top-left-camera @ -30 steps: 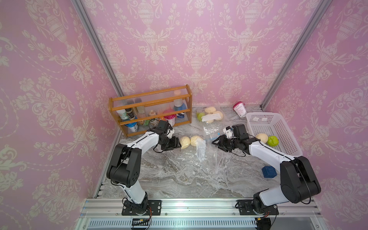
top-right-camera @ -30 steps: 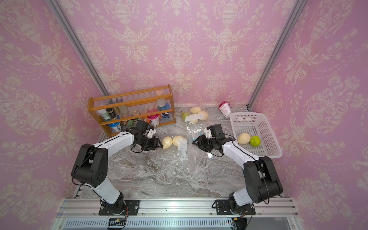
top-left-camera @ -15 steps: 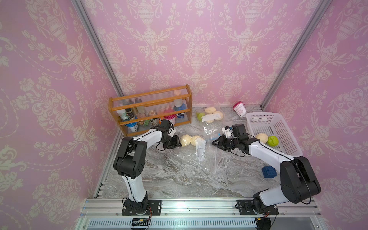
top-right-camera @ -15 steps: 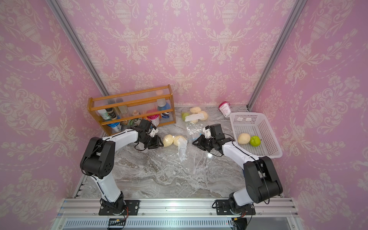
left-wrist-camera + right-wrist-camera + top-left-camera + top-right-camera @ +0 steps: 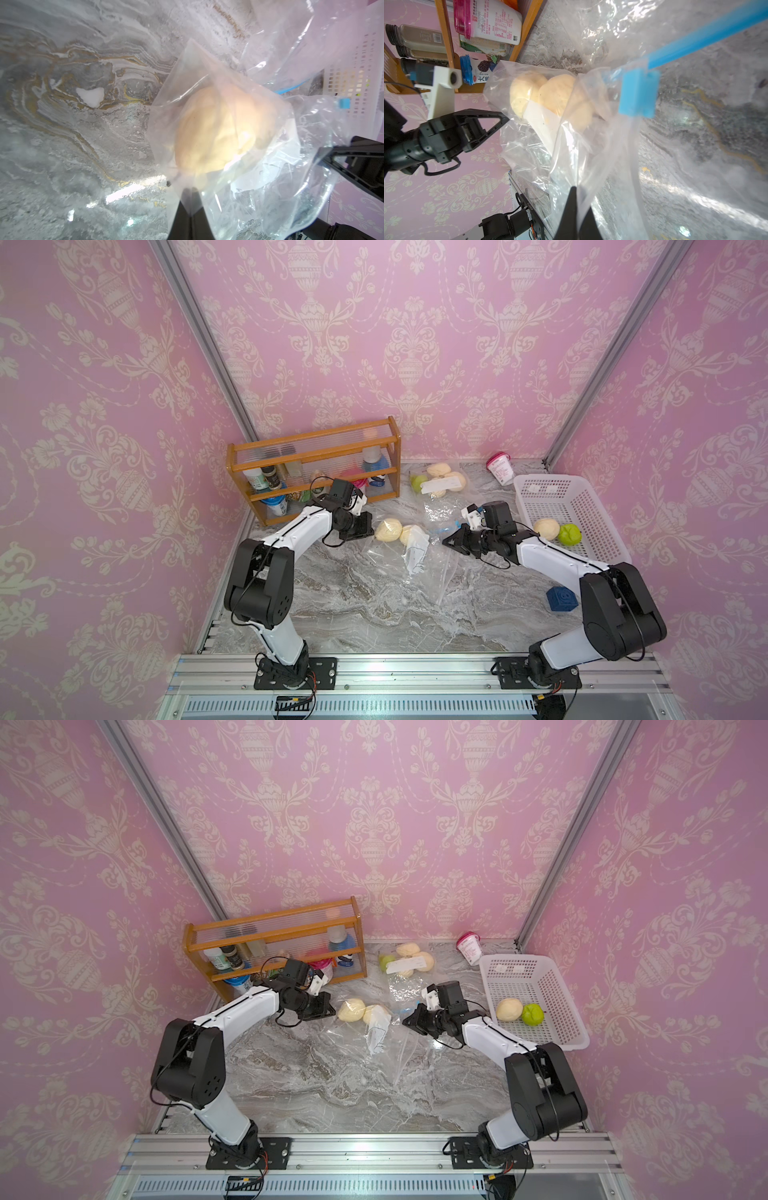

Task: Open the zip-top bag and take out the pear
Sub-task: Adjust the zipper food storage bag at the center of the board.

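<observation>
The left gripper (image 5: pixel 191 193) and right gripper (image 5: pixel 574 192) have clamped onto the clear plastic zip-top bag (image 5: pixel 388 564). Its two pale yellow pears sit inside, and the seal is possibly half-open.

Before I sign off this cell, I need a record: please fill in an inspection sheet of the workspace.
Surface: grey marble tabletop.
Job's things: zip-top bag lying crumpled, two pale pears inside, blue slider on its zip.
Clutter: wooden rack, second fruit bag, pink-lidded cup, white basket, blue cube.
Grippers: left pincer and right pincer both shut on bag film.
Cables: black loops at both wrists.
Surroundings: pink patterned walls, aluminium frame.
</observation>
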